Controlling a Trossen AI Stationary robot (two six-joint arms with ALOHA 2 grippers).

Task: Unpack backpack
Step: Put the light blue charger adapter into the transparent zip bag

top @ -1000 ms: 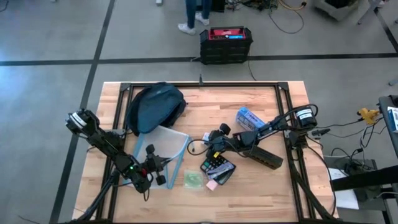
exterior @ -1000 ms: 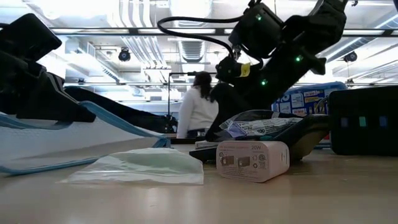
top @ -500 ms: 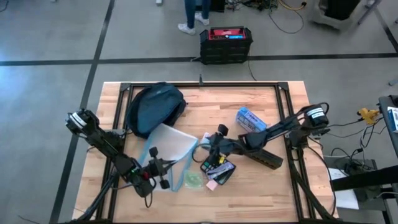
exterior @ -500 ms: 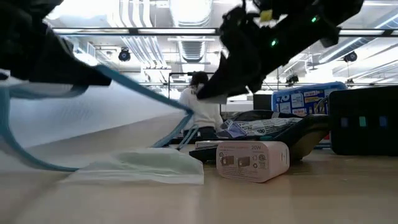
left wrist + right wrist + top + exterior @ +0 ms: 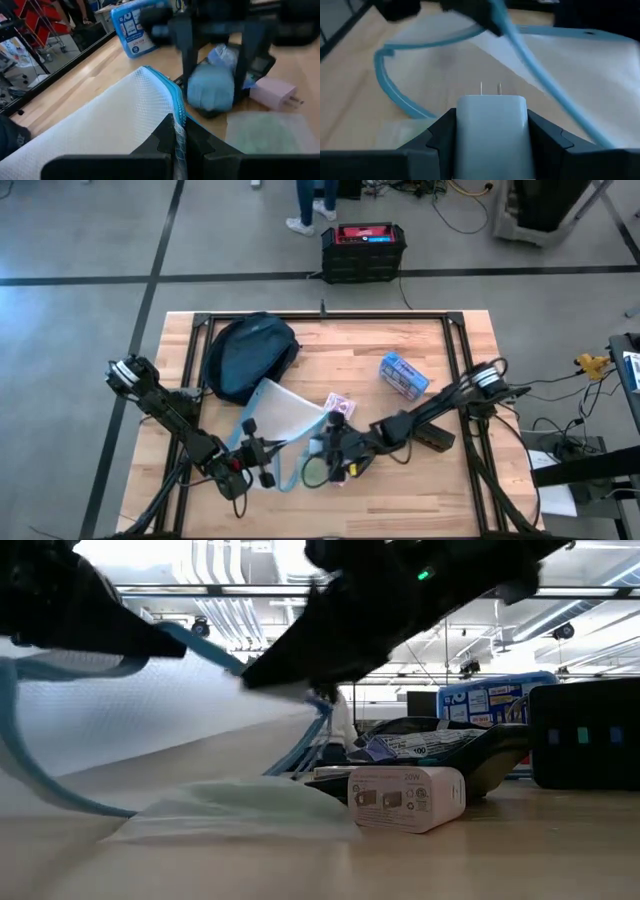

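The dark navy backpack (image 5: 250,355) lies at the table's far left. In front of it is a white mesh pouch with blue trim (image 5: 285,415), one edge raised by my left gripper (image 5: 252,452), which is shut on it. My right gripper (image 5: 326,448) hovers just right of the pouch's raised edge, shut on a white charger plug (image 5: 491,125). On the table beneath sit a pale pink charger (image 5: 405,798) and a thin greenish plastic bag (image 5: 240,810). My left gripper pinches the pouch's blue-trimmed edge (image 5: 178,107) between its two fingers, coming from the near left at a shallow downward slant. That edge is lifted off the table and the mesh (image 5: 150,720) slopes away from it toward the backpack. My right gripper holds the white charger by its two flat sides (image 5: 491,131) between its two fingers. The two prongs (image 5: 490,89) point forward past the fingertips. The charger is clear of the table, close to the pouch's blue rim (image 5: 530,55).
A blue-and-white box (image 5: 403,375) and a small pink card (image 5: 340,402) lie right of centre. A black oblong item (image 5: 435,438) and a dark pile of small things (image 5: 430,755) are under the right arm. A black case with a red top (image 5: 363,250) stands on the floor beyond the table.
My right gripper has carried the white charger toward the table's near-left, up to the pouch's raised edge, rolling as it went. My left gripper has risen a little, and the pouch's held edge has come up off the table.
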